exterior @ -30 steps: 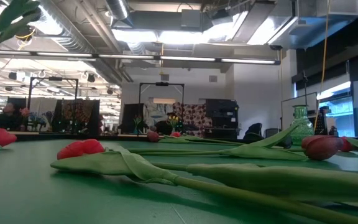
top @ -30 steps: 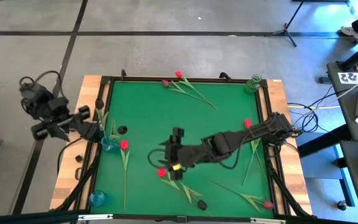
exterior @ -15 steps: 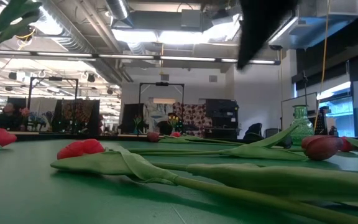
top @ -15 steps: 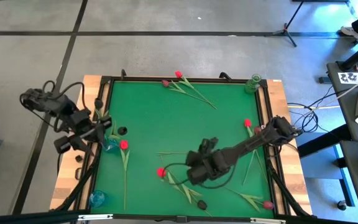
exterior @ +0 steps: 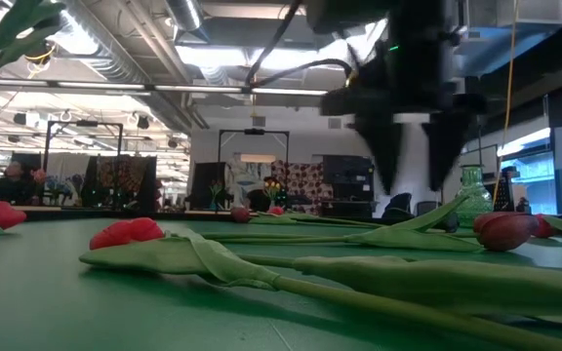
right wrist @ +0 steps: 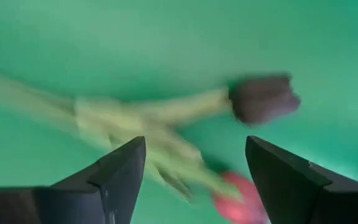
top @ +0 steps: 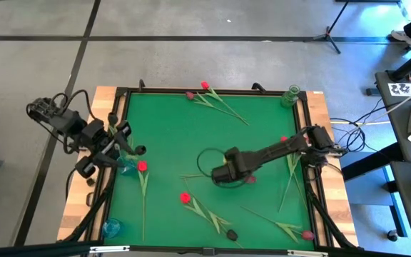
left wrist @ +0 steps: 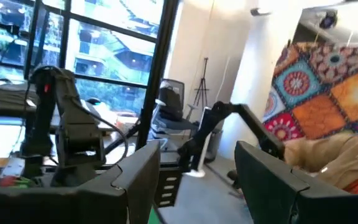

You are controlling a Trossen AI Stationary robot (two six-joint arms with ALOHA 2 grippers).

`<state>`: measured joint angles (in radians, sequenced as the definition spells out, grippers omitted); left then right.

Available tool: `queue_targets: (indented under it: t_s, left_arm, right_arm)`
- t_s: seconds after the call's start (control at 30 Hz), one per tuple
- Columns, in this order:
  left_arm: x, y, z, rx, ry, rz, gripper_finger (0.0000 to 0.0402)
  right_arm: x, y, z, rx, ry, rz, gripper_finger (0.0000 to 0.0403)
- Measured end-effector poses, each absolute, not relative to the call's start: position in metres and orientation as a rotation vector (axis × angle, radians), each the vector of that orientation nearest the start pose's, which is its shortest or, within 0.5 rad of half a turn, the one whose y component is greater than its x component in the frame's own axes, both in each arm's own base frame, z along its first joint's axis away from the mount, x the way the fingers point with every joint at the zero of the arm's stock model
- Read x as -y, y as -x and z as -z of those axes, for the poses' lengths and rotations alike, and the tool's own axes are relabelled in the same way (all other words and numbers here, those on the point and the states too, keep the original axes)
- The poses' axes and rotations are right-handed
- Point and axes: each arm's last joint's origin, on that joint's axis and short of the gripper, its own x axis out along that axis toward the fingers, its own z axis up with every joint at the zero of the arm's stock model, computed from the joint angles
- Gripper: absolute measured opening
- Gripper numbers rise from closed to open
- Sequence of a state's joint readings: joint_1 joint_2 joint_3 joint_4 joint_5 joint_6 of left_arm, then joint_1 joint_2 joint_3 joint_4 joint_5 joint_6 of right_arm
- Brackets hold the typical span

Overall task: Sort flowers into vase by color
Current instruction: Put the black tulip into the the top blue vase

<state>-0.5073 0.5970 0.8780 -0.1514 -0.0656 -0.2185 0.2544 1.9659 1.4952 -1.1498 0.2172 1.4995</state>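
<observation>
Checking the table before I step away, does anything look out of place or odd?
Nothing damaged. The flowers lie scattered flat across the green table, as expected for unsorted stock.

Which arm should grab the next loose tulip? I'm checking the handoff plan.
Probably the right: its open tool hangs over the mat's middle, looking down at a dark tulip. The left tool sits at the left edge by the blue vase.

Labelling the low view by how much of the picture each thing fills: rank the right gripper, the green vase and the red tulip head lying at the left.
1. Right gripper, largest, hanging in from above.
2. Red tulip head.
3. Green vase, smallest, but farther from the camera, so its true size is unsure.
</observation>
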Motion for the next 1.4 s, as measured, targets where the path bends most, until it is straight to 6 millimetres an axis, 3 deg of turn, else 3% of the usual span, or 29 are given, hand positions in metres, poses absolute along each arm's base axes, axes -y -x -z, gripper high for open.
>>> queue_targets:
  t_s: [0.13, 0.27, 0.4, 0.53, 0.63, 0.9, 1.0, 1.13, 1.4]
  left_arm:
    - [0.056, -0.102, -0.387, 0.058, 0.213, 0.461, 0.0203]
    - [0.057, -0.101, -0.386, 0.043, 0.203, 0.470, 0.0203]
    - [0.055, -0.094, -0.387, 0.050, 0.206, 0.491, 0.0203]
    - [0.053, -0.086, -0.387, 0.056, 0.219, 0.512, 0.0203]
    - [0.052, -0.082, -0.386, 0.041, 0.231, 0.527, 0.0203]
    - [0.052, -0.081, -0.385, 0.014, 0.279, 0.513, 0.0203]
    - [0.051, -0.081, -0.385, 0.016, 0.284, 0.482, 0.0203]
    - [0.049, -0.082, -0.385, 0.024, 0.287, 0.422, 0.0203]
    - [0.046, -0.083, -0.385, 0.041, 0.265, 0.307, 0.0203]
  right_arm:
    - [-0.075, -0.361, -0.194, -0.987, -1.009, 1.242, 0.0275]
    - [-0.070, -0.361, -0.187, -0.981, -1.162, 1.367, 0.0263]
    - [-0.072, -0.366, -0.173, -0.963, -1.264, 1.444, 0.0215]
    - [-0.067, -0.367, -0.154, -1.011, -1.268, 1.556, 0.0158]
    - [-0.052, -0.371, -0.144, -0.996, -1.274, 1.606, 0.0123]
    - [-0.026, -0.380, -0.139, -1.052, -1.195, 1.486, 0.0023]
    - [-0.025, -0.382, -0.142, -1.003, -1.122, 1.476, 0.0011]
    - [-0.016, -0.385, -0.159, -0.857, -0.990, 1.472, 0.0011]
    - [-0.007, -0.393, -0.248, -0.461, -0.764, 1.260, 0.0005]
